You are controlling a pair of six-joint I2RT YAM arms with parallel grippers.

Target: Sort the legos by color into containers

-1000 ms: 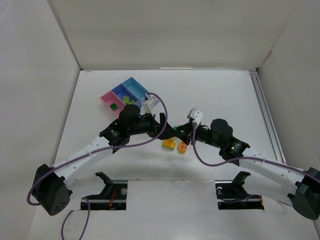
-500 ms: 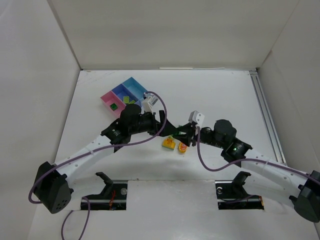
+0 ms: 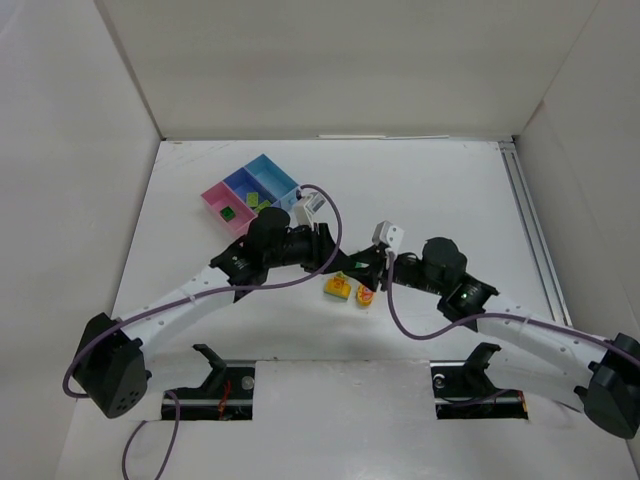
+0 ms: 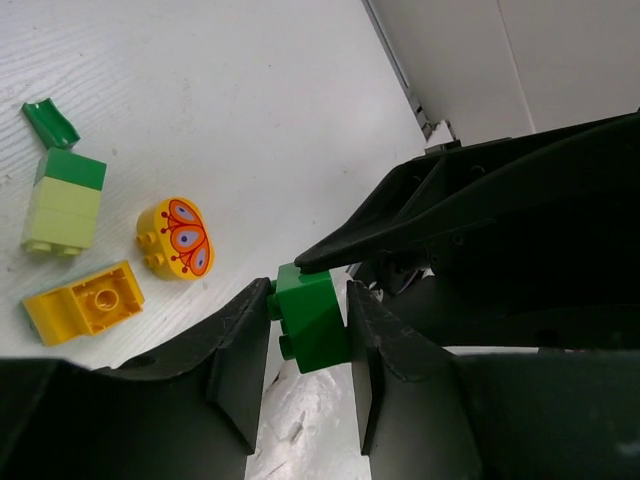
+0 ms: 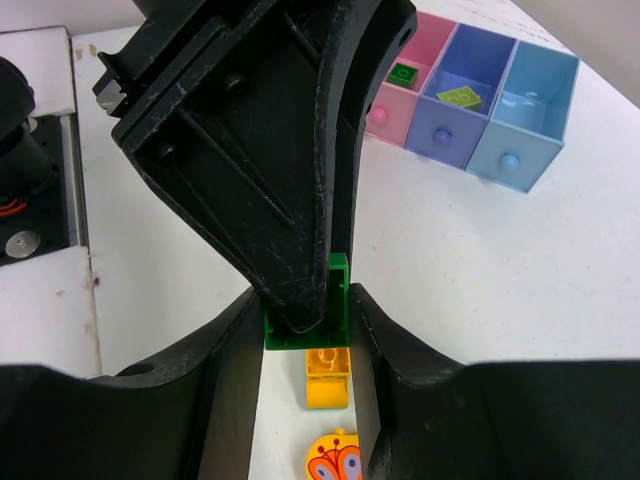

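Now both pincers clamp one green brick (image 4: pixel 310 318) above the worktop (image 3: pixel 450 190), beside the loose pieces. The left pincer (image 4: pixel 308 312) holds its sides and the right pincer (image 5: pixel 305 320) grips it too. I judge this a handover: the right should release only when the left sits squarely. The brick then belongs in the pink bin (image 5: pixel 385 115).

Counted:
- **In the pink bin:** one green piece (image 5: pixel 404 72).
- **In a blue bin (image 5: pixel 440 135):** two lime pieces (image 5: pixel 460 96).
- **Loose:** one yellow brick (image 4: pixel 85 300), one round piece (image 4: pixel 178 238), one lime-green stack (image 4: pixel 65 205), one green scrap (image 4: pixel 50 122).

Right gripper (image 5: pixel 307 322) pinches a green brick (image 5: pixel 339 298) — yellow brick (image 5: pixel 327 378) just beyond.
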